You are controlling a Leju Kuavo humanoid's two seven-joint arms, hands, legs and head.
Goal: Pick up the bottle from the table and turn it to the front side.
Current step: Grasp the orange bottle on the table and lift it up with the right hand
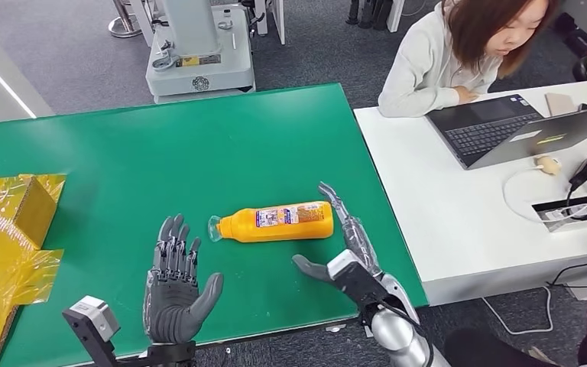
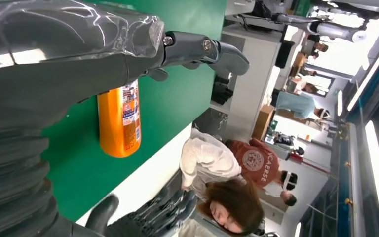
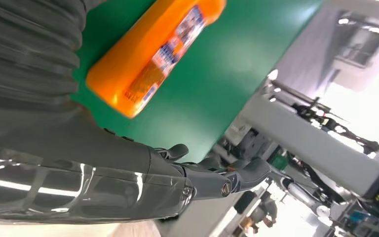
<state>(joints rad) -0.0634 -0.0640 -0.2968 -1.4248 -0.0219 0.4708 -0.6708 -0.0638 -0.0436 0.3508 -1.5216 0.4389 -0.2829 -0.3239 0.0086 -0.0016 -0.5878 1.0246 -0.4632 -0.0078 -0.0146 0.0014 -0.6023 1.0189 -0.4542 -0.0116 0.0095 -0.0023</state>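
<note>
at the far left of the green table, crumpled yellow cellophane lies around a yellow box near the table's left edge. next comes the left hand, palm up over the front part of the table, fingers spread and pointing away from the robot, thumb out to the side; it is released and holds nothing. beyond it, at the table's far edge, a grey machine base stands on the floor. the orange bottle lies on its side near the middle of the table, clear cap end toward the left hand, flat bottom toward the right, its printed label facing up; it rests on the table and is apart from the left hand. the right hand sits just beside the bottle's bottom end, fingers stretched out along that end and thumb spread toward the left hand, released with nothing in its grasp; whether a fingertip touches the bottle cannot be told. farther right, a white desk adjoins the table, with an open laptop and cables, and a person in a light top sits behind it.
</note>
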